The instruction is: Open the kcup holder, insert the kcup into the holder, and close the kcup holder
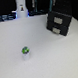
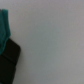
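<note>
The kcup holder is a black boxy unit with grey rectangular marks on its front. It stands shut at the far side of the white table, on the exterior view's right. The kcup is a tiny white pod with a green and dark top, standing upright near the table's middle, well apart from the holder. A dark shape hangs just above and behind the holder; it may be my gripper, but it is too blurred to tell its jaws. The wrist view shows only the white surface, a black rounded block and a teal patch.
The arm's white base stands at the back on the exterior view's left. Dark clutter lines the table's far edge. The white tabletop spreads around the pod.
</note>
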You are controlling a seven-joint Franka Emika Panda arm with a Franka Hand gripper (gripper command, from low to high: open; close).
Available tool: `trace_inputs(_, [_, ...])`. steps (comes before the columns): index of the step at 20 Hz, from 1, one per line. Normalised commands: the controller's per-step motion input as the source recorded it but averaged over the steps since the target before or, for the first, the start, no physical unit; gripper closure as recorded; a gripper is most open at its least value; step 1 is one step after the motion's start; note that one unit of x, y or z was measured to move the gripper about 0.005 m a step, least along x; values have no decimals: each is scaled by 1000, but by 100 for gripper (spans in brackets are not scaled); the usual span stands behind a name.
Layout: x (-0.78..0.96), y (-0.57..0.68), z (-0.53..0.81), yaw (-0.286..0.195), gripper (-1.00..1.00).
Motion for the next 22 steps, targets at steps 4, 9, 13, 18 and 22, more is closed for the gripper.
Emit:
trace_inputs(4, [-364,605,5,-188,-100])
trace_inputs(9, [-358,608,-57,-182,-100])
trace_inputs(13, [-329,601,-108,-183,-100])
trace_inputs(18, [-341,635,-149,-173,-100])
trace_inputs(22, [-349,652,-182,-163,-100])
